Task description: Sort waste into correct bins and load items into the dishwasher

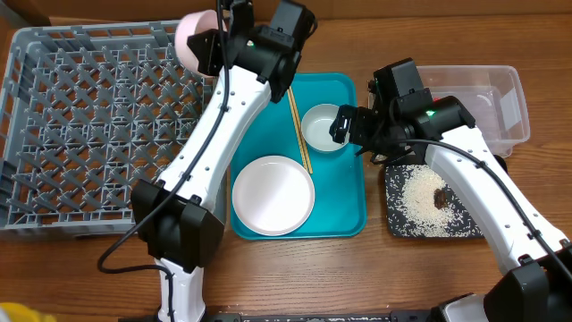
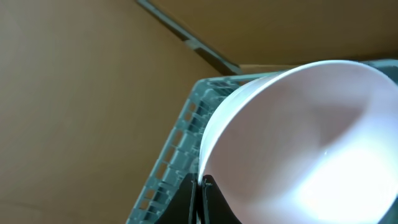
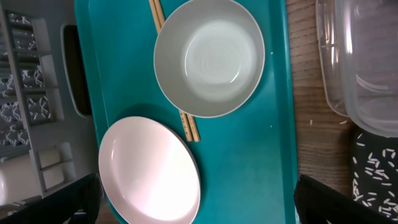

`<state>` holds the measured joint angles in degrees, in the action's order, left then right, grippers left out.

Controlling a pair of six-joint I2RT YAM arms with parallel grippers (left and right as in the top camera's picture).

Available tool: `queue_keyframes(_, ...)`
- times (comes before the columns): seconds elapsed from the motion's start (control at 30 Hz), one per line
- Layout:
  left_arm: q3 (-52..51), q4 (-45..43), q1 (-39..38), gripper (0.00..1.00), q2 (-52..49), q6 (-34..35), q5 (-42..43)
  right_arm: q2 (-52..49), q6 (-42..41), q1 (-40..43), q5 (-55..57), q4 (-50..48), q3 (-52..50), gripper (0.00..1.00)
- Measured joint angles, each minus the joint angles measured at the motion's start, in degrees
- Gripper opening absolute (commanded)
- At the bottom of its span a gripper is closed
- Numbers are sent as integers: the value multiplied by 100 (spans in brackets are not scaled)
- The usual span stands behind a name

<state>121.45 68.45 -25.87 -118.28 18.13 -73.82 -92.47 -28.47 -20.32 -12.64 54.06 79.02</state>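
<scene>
Left arm reaches up from its base at the near desk (image 1: pixel 375 277) edge, long white link slanting up and right, wrist bent back left over the far right corner of the dish rack (image 1: pixel 89 116). Left gripper (image 1: pixel 213 45): jaws closed on the rim of the pink bowl (image 1: pixel 189 38). Bowl is held in the air, tipped on its side, above the rack's corner wall. The left wrist view shows the bowl's inside facing the camera, with the rim pinched between the fingers (image 2: pixel 208 202).

Right arm comes from the near right corner, forearm angled up and left, wrist turned down. Right gripper (image 1: pixel 344 125) hovers at the right edge of the white bowl (image 1: pixel 320 128). Jaws spread wide, holding nothing, no contact visible.

White bowl sits upright on the teal tray (image 1: pixel 344 201), far half. Plate (image 1: pixel 273 195) lies flat on the tray's near half. Chopsticks (image 1: pixel 299 134) lie on the tray between rack side and bowl, one end touching or under the plate's rim.

Clear tub (image 1: pixel 505 107) is far right, partly hidden by the right arm. Black tray (image 1: pixel 393 228) is just in front of it, holding rice (image 1: pixel 416 201) and a brown scrap (image 1: pixel 441 197).
</scene>
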Motion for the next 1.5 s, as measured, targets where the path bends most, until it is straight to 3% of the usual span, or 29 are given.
queue_keyframes(0.37,0,-127,417,4,-389,-4,-922,0,-4,2,2,-2,0,100)
queue_keyframes(1.13,-2,-339,629,4,-1613,-4,-1174,0,-4,0,0,-2,0,100)
queue_keyframes(1.5,0,-444,835,4,-1620,-4,-1172,0,-2,0,4,0,2,100)
